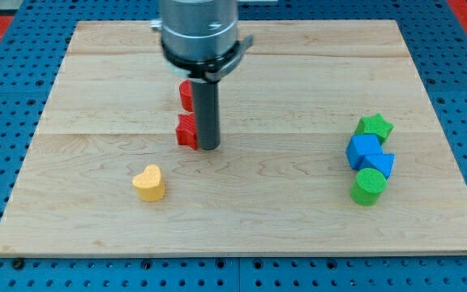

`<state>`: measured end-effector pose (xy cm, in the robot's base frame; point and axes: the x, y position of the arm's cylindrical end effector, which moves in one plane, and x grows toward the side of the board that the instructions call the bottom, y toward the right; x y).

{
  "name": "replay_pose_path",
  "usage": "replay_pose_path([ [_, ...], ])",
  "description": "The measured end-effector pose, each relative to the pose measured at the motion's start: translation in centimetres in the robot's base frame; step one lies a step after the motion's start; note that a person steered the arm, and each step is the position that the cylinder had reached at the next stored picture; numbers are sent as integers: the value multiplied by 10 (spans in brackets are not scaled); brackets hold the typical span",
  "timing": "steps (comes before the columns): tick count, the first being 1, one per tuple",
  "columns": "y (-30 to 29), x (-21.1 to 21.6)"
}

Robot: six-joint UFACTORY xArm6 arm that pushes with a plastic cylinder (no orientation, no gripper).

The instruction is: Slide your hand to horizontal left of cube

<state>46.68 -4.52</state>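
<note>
My tip (pixel 207 147) rests on the wooden board near its middle, touching the right side of a red block (pixel 186 131) whose shape I cannot make out. A second red block (pixel 185 94) sits just above it, partly hidden behind the rod. The blue cube (pixel 364 150) lies far to the view's right, with another blue block (pixel 380 165) touching its lower right. A green star (pixel 374 126) sits just above the cube and a green cylinder (pixel 368 186) just below. A yellow heart (pixel 149 183) lies below and left of my tip.
The wooden board (pixel 242 219) lies on a blue pegboard surface (pixel 6 97). The arm's grey body (pixel 199 32) hangs over the board's top middle. The four blue and green blocks form a tight cluster near the board's right edge.
</note>
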Motion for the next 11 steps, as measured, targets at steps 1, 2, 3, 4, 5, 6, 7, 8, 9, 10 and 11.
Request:
replay_pose_path([
  [1,22,1],
  [2,40,1],
  [3,63,1],
  [4,65,1],
  [5,66,1],
  [6,70,1],
  [7,75,1],
  [8,78,1],
  [9,78,1],
  [10,66,2],
  [11,65,2],
])
